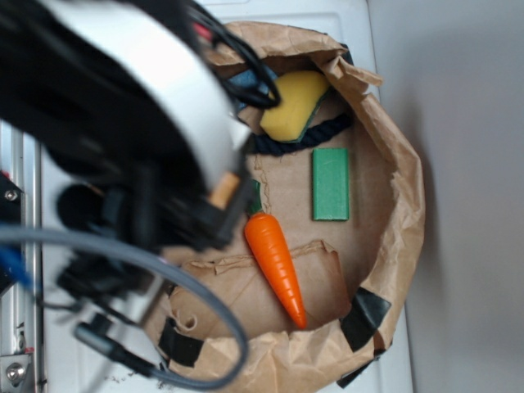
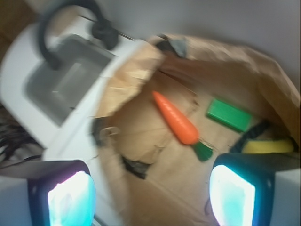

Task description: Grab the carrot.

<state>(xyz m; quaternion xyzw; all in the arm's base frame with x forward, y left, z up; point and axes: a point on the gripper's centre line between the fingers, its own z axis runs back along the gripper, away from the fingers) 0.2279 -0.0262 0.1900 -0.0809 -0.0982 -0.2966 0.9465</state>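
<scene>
- While the gripper [image 2: 150, 193] hangs above the paper bag [image 1: 393, 213], we see its jaws spread wide and holding nothing.
- We find the carrot [image 2: 175, 118] ahead of the jaws, roughly midway between them, lying flat and apart from both fingers [image 2: 233, 197].
- We judge it light, rigid and glossy, so likely slippery.
- We would grip across its thick orange shoulder near the leafy top, not the narrow tip.
- We note a green block [image 2: 229, 115] and sponge [image 2: 268, 146] beyond the right jaw.

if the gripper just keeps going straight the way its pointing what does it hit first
Probably the brown paper floor of the bag, just short of the carrot. The open gripper has its fingers spread, and the carrot's green top lies slightly ahead between them. Depth is unclear in the blurred wrist view.
</scene>
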